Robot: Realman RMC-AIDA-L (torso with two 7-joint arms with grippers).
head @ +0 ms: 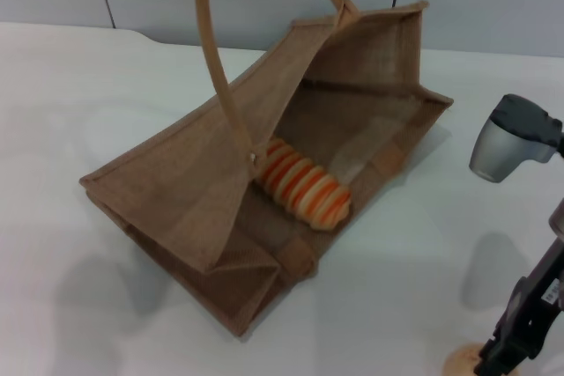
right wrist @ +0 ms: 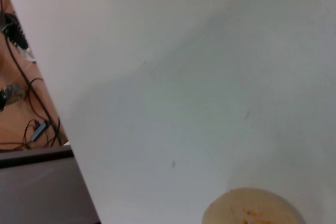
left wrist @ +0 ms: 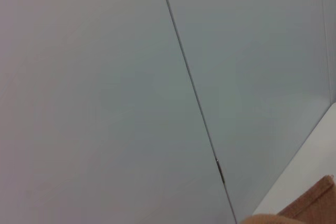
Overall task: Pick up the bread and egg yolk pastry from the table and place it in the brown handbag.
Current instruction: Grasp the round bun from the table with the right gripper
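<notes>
White table [head: 70, 129] holds the brown handbag [head: 176, 182], lying open with the bread [head: 304, 187] inside. Right gripper [head: 502, 360] sits at the egg yolk pastry [right wrist: 253, 208], ready to grab; its jaws are in view.

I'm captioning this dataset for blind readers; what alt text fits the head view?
A brown handbag lies open on a white table with the bread inside it. At the lower right edge, the right arm's claw is at the egg yolk pastry on the table.
</notes>
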